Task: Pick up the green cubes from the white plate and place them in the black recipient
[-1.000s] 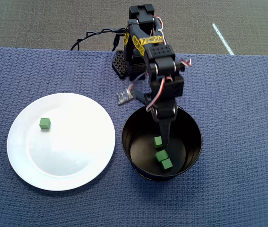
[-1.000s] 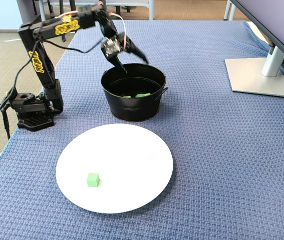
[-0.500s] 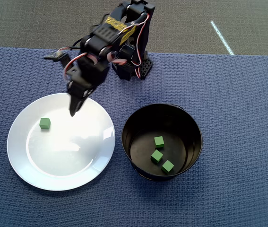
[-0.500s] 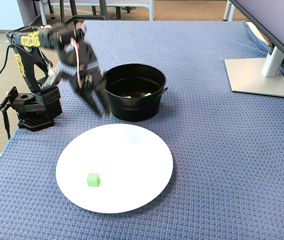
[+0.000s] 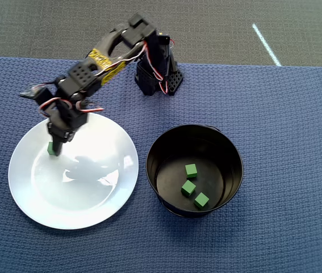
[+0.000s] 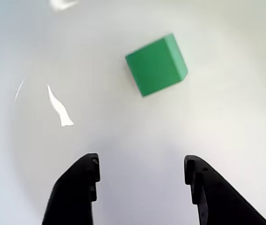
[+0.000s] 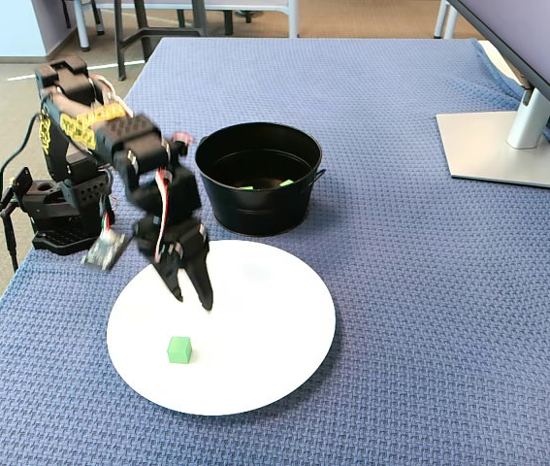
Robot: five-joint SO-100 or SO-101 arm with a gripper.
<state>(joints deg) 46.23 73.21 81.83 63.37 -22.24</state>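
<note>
- I see the surface (image 5: 297,114) filling most of the overhead view, covered with a blue woven cloth; a monitor stand (image 7: 502,146) sits at the right edge of the fixed view.
- My black SO-100 arm (image 5: 101,60) reaches from its base at top centre of the overhead view down toward the left, over the plate.
- The white plate (image 5: 92,205) lies at lower left of the overhead view; in the fixed view (image 7: 275,359) it sits at lower centre, just in front of the pot.
- The black recipient (image 5: 229,148) stands just right of the plate in the overhead view, close to it but apart; in the fixed view (image 7: 255,209) it is above the plate.
- My end effector (image 6: 141,161) hangs above the plate with its two fingers spread and nothing between them; in the wrist view they enter from the bottom edge, with bare white plate in the gap. In the fixed view (image 7: 189,291) it points down over the plate's upper left part.
- Three green cubes (image 5: 191,170) lie on the pot's floor, near one another, toward its lower right in the overhead view.
- One last green cube (image 6: 156,64) sits on the plate, in the upper centre of the wrist view, beyond the fingertips and untouched; in the fixed view (image 7: 179,349) it rests at the plate's lower left.
</note>
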